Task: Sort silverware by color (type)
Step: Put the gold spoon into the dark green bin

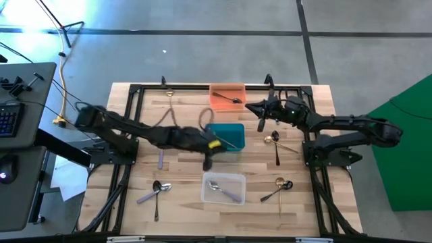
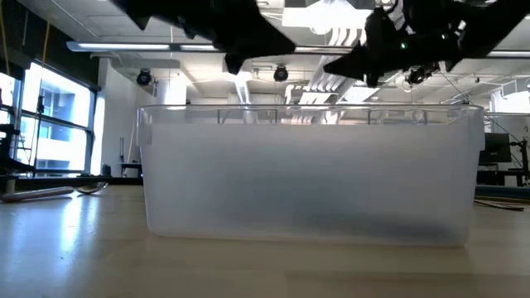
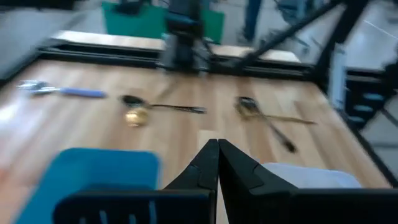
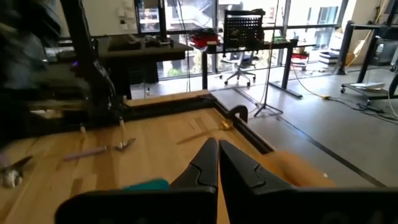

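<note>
While both pairs of jaws are pressed fully together, the left pair holds a thin spoon. The left gripper [image 1: 207,162] hangs over the bare wood between the teal bin [image 1: 225,136] and the clear bin [image 1: 223,187], its dark tapered fingers [image 3: 205,167] meeting in a narrow wedge. The left arm stretches low across the counter [image 1: 182,182] from its left edge. The right gripper [image 1: 260,124] sits just beside the orange bin [image 1: 227,96], its arm bent in from the right edge.

Silverware lies scattered on the pale planked counter: a dark spoon [image 1: 233,100] in the orange bin, a shiny silver spoon [image 1: 217,187] in the frosted clear bin, a gold spoon [image 1: 271,140] and a black piece [image 1: 277,154] right of the teal bin, more pieces [image 1: 280,185] near the front right, and a silver spoon [image 1: 156,192] front left.
</note>
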You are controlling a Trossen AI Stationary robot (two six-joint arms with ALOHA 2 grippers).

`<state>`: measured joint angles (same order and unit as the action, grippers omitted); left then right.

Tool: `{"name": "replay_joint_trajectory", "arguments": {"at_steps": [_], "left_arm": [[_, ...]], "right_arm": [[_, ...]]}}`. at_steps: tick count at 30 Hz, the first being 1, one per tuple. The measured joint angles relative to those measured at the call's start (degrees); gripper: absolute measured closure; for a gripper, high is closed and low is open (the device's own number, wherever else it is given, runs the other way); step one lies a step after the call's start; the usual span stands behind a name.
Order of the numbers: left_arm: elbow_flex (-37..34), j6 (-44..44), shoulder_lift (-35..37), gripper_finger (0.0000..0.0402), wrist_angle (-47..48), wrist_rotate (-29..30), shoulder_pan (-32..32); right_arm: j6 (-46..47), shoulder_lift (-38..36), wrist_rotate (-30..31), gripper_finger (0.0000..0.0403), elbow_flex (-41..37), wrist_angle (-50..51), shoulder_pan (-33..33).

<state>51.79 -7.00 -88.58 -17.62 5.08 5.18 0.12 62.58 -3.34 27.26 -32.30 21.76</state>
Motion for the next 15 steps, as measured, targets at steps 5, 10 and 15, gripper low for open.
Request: {"name": "replay_joint_trajectory", "arguments": {"at_steps": [5,10,15], "left_arm": [[-7.44,0.08,4.91,0.0401,-6.71,0.38,-5.53],[-11.4,0.14,6.85,0.0401,-11.03,0.34,-10.89],[-11.79,-0.67,6.45,0.0401,-13.69,0.36,-14.39]], "right_arm": [[1.42,0.42,4.67,0.0403,9.41,8.27,-3.1],[0.2,1.87,7.68,0.0403,21.36,15.34,-5.62],[-2.86,2.76,7.51,0.0403,32.92,26.57,-7.71]]}}
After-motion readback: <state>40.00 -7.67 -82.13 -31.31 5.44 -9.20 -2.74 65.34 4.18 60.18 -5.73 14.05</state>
